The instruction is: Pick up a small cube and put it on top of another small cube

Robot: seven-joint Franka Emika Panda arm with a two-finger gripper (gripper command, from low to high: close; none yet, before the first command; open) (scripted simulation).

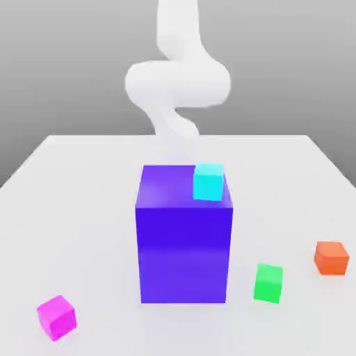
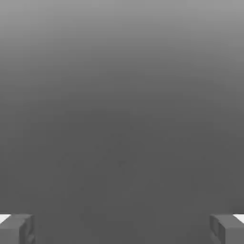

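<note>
I see the small pink cube (image 1: 56,317) on the desk (image 1: 83,208), near the front on the exterior view's left. The big blue block (image 1: 184,236) stands in the middle with a cyan cube (image 1: 208,182) on top. Green cube (image 1: 268,283) and orange cube (image 1: 331,258) sit on the right. My gripper (image 2: 122,228) is spread wide, holding nothing.

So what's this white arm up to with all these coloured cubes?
Nothing is being handled yet. The white arm is raised behind the big blue-violet block, which has a cyan cube on top. The gripper is open and empty, its view showing only grey. The small magenta cube sits untouched on the table, with green and orange cubes opposite.
</note>
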